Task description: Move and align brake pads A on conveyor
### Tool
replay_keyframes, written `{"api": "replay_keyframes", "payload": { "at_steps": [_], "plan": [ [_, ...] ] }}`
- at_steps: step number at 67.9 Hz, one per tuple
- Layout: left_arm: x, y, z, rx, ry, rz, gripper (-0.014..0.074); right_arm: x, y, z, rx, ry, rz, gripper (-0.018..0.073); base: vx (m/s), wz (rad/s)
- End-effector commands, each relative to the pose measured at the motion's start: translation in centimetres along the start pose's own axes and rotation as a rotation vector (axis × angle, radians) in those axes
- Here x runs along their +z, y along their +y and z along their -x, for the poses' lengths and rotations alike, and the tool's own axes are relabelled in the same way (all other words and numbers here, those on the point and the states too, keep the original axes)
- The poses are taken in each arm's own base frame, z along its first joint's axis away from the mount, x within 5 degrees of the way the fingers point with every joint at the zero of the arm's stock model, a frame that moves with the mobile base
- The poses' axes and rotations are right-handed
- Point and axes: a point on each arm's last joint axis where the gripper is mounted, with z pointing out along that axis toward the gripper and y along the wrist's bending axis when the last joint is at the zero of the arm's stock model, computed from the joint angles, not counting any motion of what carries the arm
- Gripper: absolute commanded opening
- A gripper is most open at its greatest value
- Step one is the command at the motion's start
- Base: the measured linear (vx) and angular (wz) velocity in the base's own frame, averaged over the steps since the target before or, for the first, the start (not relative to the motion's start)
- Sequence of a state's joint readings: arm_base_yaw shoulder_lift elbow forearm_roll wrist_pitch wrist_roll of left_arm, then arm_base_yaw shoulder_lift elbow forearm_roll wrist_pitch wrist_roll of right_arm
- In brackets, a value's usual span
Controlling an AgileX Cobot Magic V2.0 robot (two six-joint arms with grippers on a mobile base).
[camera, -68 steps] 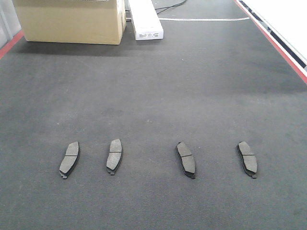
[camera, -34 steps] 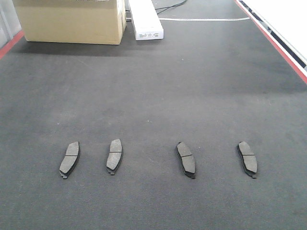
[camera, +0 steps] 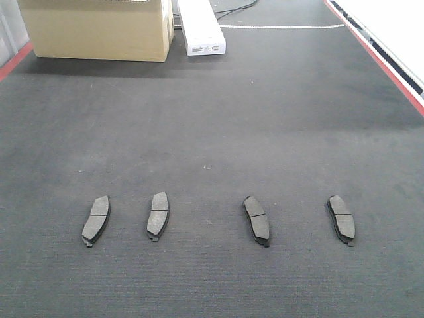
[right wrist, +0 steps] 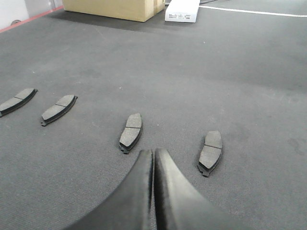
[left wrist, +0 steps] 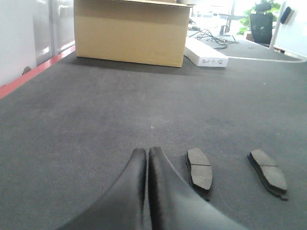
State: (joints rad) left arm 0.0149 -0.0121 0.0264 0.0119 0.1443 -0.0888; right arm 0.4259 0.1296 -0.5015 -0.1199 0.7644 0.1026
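Nearest to me in the wrist views: left gripper [left wrist: 147,152] fingers [left wrist: 136,165] pressed tip to tip, clenched on nothing, hovering over the belt. Right gripper [right wrist: 153,152] fingers [right wrist: 165,165] likewise clenched and empty.

Four brake pads A lie flat, faces up, in a near row across the conveyor [camera: 212,119], each apart from the others. From scene left in the front view: first pad [camera: 97,220], second pad [camera: 158,215], third pad [camera: 257,220], fourth pad [camera: 342,219]. Long axes all run roughly near-to-far, centre grooves crossing left-to-right. The two left pads lean their far ends slightly right; the two right pads lean their far ends slightly left. The gap between second and third looks wider than the other gaps.

From the right wrist, the fingers sit between the third and fourth pads, just nearer than both. From the left wrist, two pads lie right of the fingers; I cannot tell for certain which two.

Far end of belt: cardboard box [camera: 99,30] at far left, white box [camera: 201,28] just right of it, with cables [camera: 235,8] beyond. Red edge [camera: 381,56] along the right side.
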Motion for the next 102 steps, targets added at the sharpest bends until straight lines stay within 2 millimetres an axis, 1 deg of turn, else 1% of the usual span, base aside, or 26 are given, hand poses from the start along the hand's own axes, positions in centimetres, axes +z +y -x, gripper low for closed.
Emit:
{"api": "replay_keyframes", "payload": {
  "at_steps": [1, 10, 82, 86, 94, 99, 102],
  "plan": [
    [0.0, 0.0, 0.3, 0.025, -0.086, -0.007, -0.0006, -0.2, 0.0, 1.3, -0.006, -0.078, -0.005, -0.0011, 0.00, 0.00],
    [0.0, -0.1, 0.3, 0.046, -0.085, -0.007, -0.0006, -0.2, 0.0, 1.3, -0.006, -0.078, -0.005, -0.0011, 0.00, 0.00],
    [0.0, -0.1, 0.1, 0.045, -0.071, -0.007, -0.0006, -0.2, 0.0, 1.3, -0.009, -0.079, -0.008, -0.0011, 0.00, 0.00],
    [0.0, -0.1, 0.1, 0.045, -0.071, -0.007, -0.0006, 0.0, -0.2, 1.2, -0.041, -0.093, -0.037, -0.0011, 0.00, 0.00],
    [0.0, -0.1, 0.1, 0.045, -0.070, -0.007, -0.0006, 0.8, -0.4, 1.1, 0.000, -0.169, -0.146, -0.0011, 0.00, 0.00],
    [0.0, -0.1, 0.1, 0.045, -0.070, -0.007, -0.0006, 1.5, -0.8, 0.4, 0.025, -0.202, -0.238, -0.0011, 0.00, 0.00],
    [0.0, -0.1, 0.1, 0.045, -0.070, -0.007, -0.0006, 2.0, -1.0, -0.4, 0.037, -0.201, -0.291, -0.0011, 0.00, 0.00]
  ]
}}
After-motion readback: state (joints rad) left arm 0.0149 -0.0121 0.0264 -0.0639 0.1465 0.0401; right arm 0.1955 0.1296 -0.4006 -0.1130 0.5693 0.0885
